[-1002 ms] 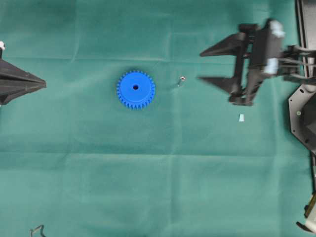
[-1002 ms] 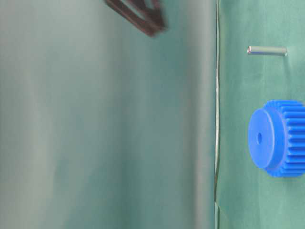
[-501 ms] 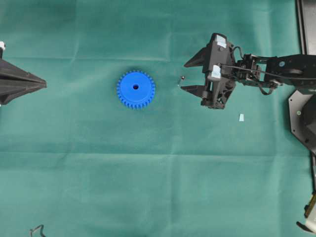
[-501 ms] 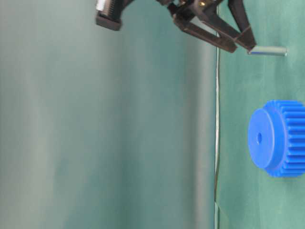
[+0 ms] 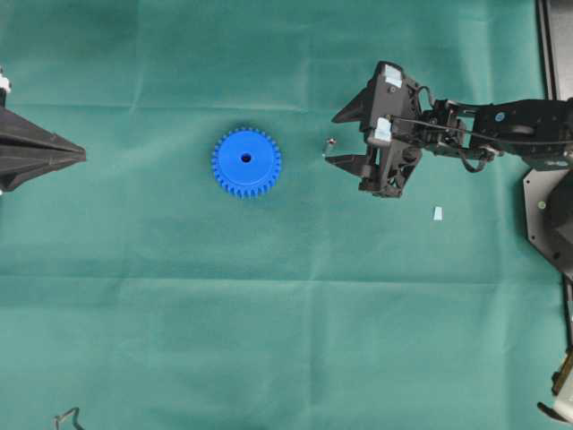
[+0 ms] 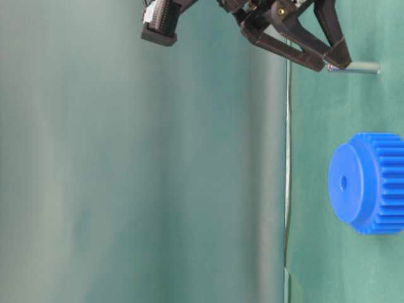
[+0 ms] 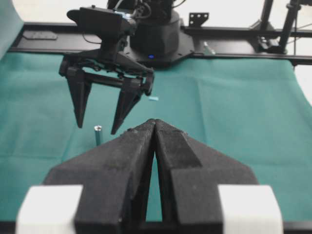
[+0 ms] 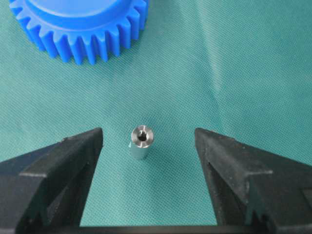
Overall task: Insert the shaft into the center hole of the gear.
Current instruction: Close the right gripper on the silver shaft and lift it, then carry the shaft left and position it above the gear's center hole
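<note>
1. The right claw (image 8: 146, 146) stands wide open over the green desk (image 5: 269, 340), its fingers either side of the upright shaft (image 8: 141, 143), touching and holding nothing.
2. The left claw (image 7: 155, 127) sits pressed shut and empty at the desk's left edge.
3. The gear (image 5: 246, 162) lies flat mid-desk, center hole (image 5: 246, 159) facing up, near the shaft but apart from it, bare cloth all round.
4. A pale blue scrap (image 5: 438, 213) lies beside the right arm.
</note>
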Controlling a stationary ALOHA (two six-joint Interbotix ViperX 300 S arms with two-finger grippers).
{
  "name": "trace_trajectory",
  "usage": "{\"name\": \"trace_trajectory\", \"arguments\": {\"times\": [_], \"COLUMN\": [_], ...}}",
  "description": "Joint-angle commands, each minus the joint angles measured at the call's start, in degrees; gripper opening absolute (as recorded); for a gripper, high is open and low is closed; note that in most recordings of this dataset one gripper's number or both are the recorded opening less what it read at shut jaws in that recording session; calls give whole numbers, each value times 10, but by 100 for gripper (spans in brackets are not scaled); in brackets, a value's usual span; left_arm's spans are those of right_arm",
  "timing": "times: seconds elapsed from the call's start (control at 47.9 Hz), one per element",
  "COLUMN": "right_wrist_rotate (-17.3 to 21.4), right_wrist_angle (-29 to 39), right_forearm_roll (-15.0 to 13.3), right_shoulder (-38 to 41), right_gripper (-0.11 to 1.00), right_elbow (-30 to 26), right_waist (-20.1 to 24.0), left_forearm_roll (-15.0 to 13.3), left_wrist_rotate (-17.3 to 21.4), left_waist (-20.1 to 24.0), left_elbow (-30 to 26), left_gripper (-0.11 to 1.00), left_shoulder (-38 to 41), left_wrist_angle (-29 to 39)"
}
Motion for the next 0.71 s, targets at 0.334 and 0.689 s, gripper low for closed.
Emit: {"name": "trace_trajectory", "arguments": {"times": [0.334,0.689], "right_wrist_rotate": [1,1], "right_wrist_angle": [11,59], "right_forearm_roll": [2,2], "right_shoulder": [6,-34], "right_gripper": [20,17], "right_elbow": [-19,-39], "right_waist": [3,7], "left_forearm_roll": [2,2], "left_wrist_rotate": [-2,-2], "left_waist": [-1,0], "left_elbow": [-14,-14], "left_gripper": [0,0], "left_shoulder": [4,4], "left_wrist_angle": [-1,-1]}}
